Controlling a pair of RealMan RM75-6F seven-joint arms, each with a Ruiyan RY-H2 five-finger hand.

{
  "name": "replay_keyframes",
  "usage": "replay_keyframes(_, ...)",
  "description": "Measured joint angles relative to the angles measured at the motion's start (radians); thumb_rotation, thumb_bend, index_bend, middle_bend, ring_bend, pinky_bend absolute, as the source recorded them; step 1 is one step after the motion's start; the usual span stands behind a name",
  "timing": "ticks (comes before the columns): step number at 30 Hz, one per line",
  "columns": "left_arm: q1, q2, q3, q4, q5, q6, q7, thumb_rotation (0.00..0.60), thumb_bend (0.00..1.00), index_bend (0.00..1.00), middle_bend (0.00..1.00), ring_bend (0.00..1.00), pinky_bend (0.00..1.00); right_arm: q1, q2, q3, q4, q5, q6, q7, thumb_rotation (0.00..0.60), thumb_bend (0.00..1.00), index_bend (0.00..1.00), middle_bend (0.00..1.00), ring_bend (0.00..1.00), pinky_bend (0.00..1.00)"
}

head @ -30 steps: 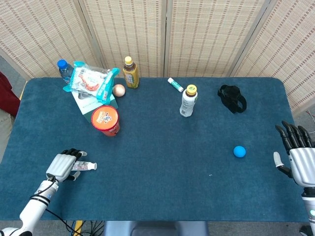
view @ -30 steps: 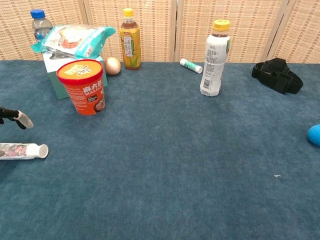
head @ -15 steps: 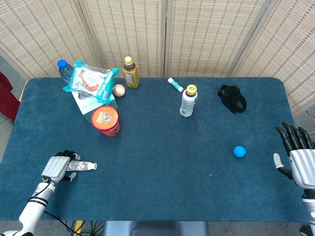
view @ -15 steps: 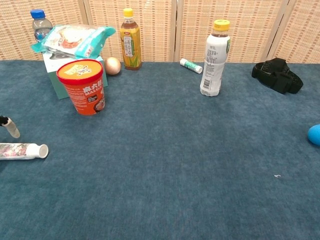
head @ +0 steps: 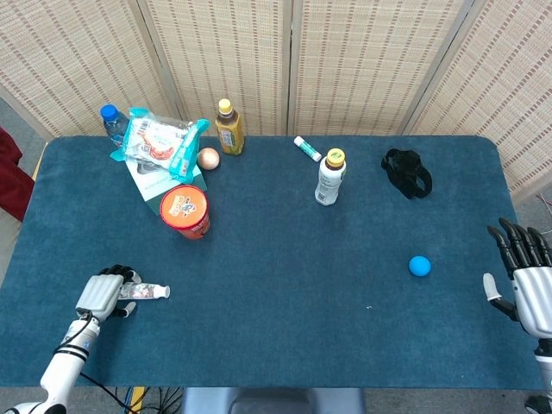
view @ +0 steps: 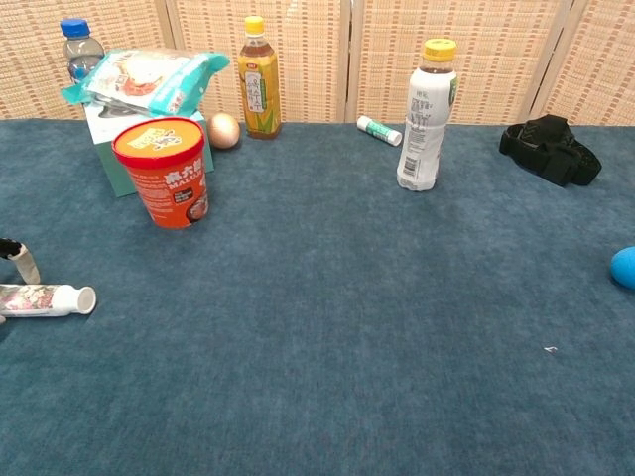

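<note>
A: Tube [head: 148, 292], lying flat near left front corner of blue table [head: 285, 345], cap end pointing right. Unmoved versus the earlier frames.

B: Left hand [head: 102, 295]?

A: Pulled back toward table edge since a second ago, then barely shifted. Fingers curled over tube's left end, touching it; firm grip or loose contact, cannot tell. Chest view shows only one fingertip [view: 22, 260] just above tube [view: 45, 299].

B: Meaning?

A: Probably a pick-up of the tube not yet secured, nothing lifted.

B: Right hand [head: 528, 280]?

A: Fingers spread, empty, at right edge, slid slightly lower. Blue ball [head: 419, 266] nearest, apart.

B: Surroundings?

A: Blue carpet-like cloth on top. Orange cup [head: 185, 211], snack bag [head: 159, 142], tea bottle [head: 228, 128], white bottle [head: 329, 177], black strap [head: 406, 172] toward back. Woven folding screen [head: 345, 60] behind.
</note>
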Motion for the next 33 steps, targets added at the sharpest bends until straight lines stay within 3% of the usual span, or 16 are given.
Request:
replay_keyframes(12, -0.002, -0.036, -0.01, 0.054, 0.0, -0.014, -0.058, 0.6, 0.25, 0.43, 0.32, 0.19, 0.21, -0.01, 0.013, -0.007, -0.007, -0.015, 0.012, 0.001, 0.6, 0.41, 0.06, 0.04, 0.0, 0.04)
replay_keyframes(20, -0.001, -0.065, -0.021, 0.115, 0.033, 0.003, -0.121, 0.6, 0.26, 0.52, 0.51, 0.36, 0.28, -0.016, 0.019, -0.006, -0.016, -0.016, 0.018, -0.006, 0.6, 0.41, 0.06, 0.04, 0.0, 0.04)
replay_keyframes(27, -0.003, -0.076, -0.024, 0.164, 0.071, 0.007, -0.194, 0.6, 0.35, 0.57, 0.6, 0.45, 0.32, -0.014, 0.025, -0.002, -0.026, -0.021, 0.019, -0.014, 0.6, 0.41, 0.06, 0.04, 0.0, 0.04)
replay_keyframes(33, -0.017, -0.042, -0.028, 0.17, 0.121, 0.002, -0.284, 0.6, 0.4, 0.58, 0.62, 0.47, 0.36, -0.001, 0.042, 0.0, -0.051, -0.048, 0.01, -0.033, 0.6, 0.41, 0.06, 0.04, 0.0, 0.04)
